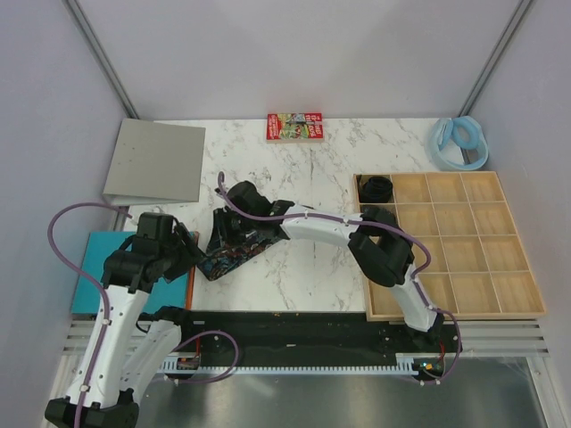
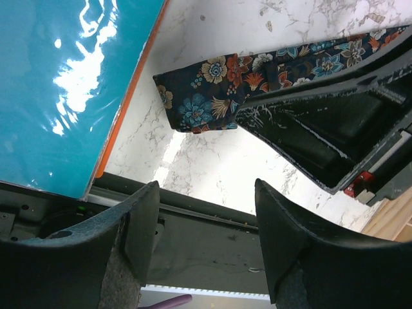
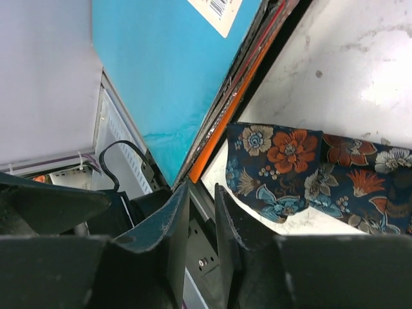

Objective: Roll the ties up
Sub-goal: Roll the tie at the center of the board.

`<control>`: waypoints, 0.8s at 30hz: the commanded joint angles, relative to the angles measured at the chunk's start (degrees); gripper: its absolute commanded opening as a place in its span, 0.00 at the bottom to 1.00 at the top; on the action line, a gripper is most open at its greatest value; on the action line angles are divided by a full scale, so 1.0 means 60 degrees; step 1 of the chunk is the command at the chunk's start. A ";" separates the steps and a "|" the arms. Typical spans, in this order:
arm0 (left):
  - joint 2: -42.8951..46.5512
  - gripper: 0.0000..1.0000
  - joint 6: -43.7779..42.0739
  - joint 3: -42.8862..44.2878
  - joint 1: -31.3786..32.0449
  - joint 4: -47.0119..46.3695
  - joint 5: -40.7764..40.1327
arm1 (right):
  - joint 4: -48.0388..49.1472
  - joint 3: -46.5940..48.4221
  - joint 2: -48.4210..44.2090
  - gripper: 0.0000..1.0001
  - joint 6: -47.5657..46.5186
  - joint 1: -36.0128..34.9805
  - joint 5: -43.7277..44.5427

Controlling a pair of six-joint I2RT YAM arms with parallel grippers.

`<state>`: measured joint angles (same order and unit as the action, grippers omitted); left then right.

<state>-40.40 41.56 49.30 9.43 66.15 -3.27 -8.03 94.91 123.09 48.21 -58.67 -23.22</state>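
Here the tie (image 2: 212, 87) lies diagonally, left pincer (image 2: 206, 193) spread, right pincer (image 3: 201, 193) seemingly barely parted.

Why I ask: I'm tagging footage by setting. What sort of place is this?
Probably a robot lab cell: plain grey partition walls around a marble-pattern table, a black mounting rail along its near edge, a wooden compartment tray.

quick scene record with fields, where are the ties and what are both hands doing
flat tie: unrolled on marble table, end beside teal folder
rolled tie: coiled in wooden tray, far-left corner compartment
left hand: open, empty, near tie end
right hand: narrow gap, empty, near tie end
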 commanded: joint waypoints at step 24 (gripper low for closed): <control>0.0201 0.73 0.0470 -0.0862 -0.0034 -0.0390 0.0764 | 0.1997 -0.1974 0.0713 0.26 -0.0080 0.0974 -0.0831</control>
<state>-39.29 42.17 45.71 9.43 66.43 -1.93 2.07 87.94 131.41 48.84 -55.99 -29.19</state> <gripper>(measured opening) 0.735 0.261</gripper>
